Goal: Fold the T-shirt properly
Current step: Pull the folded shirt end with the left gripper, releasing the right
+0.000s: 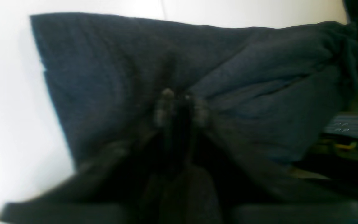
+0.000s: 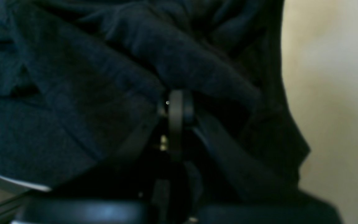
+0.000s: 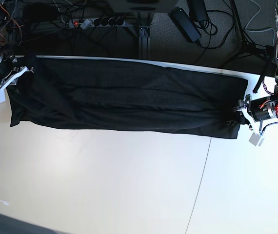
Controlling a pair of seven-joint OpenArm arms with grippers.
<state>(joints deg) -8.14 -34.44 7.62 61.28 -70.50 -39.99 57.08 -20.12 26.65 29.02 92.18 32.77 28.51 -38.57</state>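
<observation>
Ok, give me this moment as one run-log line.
T-shirt: stretched in a long band across table | right gripper: shut on T-shirt end | left gripper: at opposite end, grip unclear

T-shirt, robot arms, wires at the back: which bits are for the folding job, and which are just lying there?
For the job:
- T-shirt
- left gripper
- right gripper

Just lying about:
- power strip
- cables
- black adapter

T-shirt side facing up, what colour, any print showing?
Plain black; no print visible on the T-shirt. Base view shows it best.
</observation>
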